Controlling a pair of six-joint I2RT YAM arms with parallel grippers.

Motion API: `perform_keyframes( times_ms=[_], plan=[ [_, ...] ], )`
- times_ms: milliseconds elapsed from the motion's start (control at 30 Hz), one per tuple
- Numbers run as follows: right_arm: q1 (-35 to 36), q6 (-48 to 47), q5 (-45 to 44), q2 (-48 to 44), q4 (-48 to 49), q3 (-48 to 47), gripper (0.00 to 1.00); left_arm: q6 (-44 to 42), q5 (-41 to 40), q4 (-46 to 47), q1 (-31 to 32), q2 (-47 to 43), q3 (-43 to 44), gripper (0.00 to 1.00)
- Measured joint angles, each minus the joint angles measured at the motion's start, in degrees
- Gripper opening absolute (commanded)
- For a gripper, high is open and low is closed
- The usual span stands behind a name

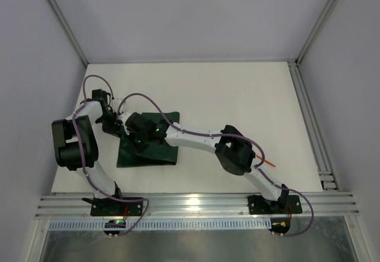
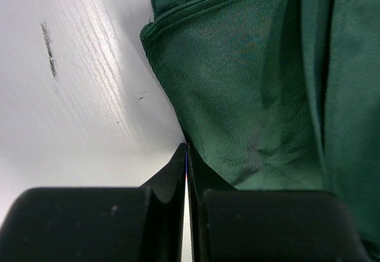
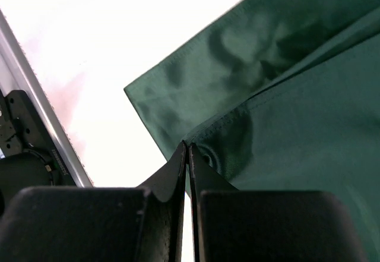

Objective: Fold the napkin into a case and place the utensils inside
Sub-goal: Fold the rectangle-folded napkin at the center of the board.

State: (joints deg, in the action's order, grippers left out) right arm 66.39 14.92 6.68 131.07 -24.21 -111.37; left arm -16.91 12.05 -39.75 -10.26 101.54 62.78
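The dark green napkin (image 1: 153, 150) lies partly folded on the white table, left of centre. My left gripper (image 1: 123, 123) is at its far left edge; in the left wrist view it (image 2: 186, 149) is shut, with the edge of the napkin (image 2: 249, 84) running into its tips. My right gripper (image 1: 138, 136) is over the cloth; in the right wrist view it (image 3: 188, 146) is shut on the hem of an upper layer of the napkin (image 3: 297, 125), which puckers at the tips. One orange utensil (image 1: 268, 163) pokes out from under my right arm. The other is hidden.
An aluminium rail (image 1: 312, 125) runs along the table's right side and another (image 1: 196, 205) along the front, with both arm bases on it. A rail and black arm base (image 3: 24, 149) show in the right wrist view. White walls close in the table.
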Motion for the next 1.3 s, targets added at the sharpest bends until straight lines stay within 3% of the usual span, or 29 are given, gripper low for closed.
perform_keyframes(
  times_ms=[967, 1133, 1233, 1300],
  plan=[
    [0.04, 2.19, 7.48, 4.66, 11.26, -0.92, 0.04, -0.28, 1.51, -0.2, 0.0, 0.37, 0.28, 0.0],
    [0.04, 2.89, 8.13, 7.28, 11.58, -0.92, 0.04, -0.31, 1.49, -0.28, 0.0, 0.37, 0.33, 0.1],
    [0.04, 3.39, 8.39, 8.0, 11.72, -0.92, 0.14, -0.26, 1.57, -0.57, -0.04, 0.35, 0.44, 0.18],
    [0.02, 3.65, 8.68, 8.11, 11.76, -0.92, 0.29, -0.24, 1.77, -0.94, -0.07, 0.33, 0.59, 0.22]
  ],
)
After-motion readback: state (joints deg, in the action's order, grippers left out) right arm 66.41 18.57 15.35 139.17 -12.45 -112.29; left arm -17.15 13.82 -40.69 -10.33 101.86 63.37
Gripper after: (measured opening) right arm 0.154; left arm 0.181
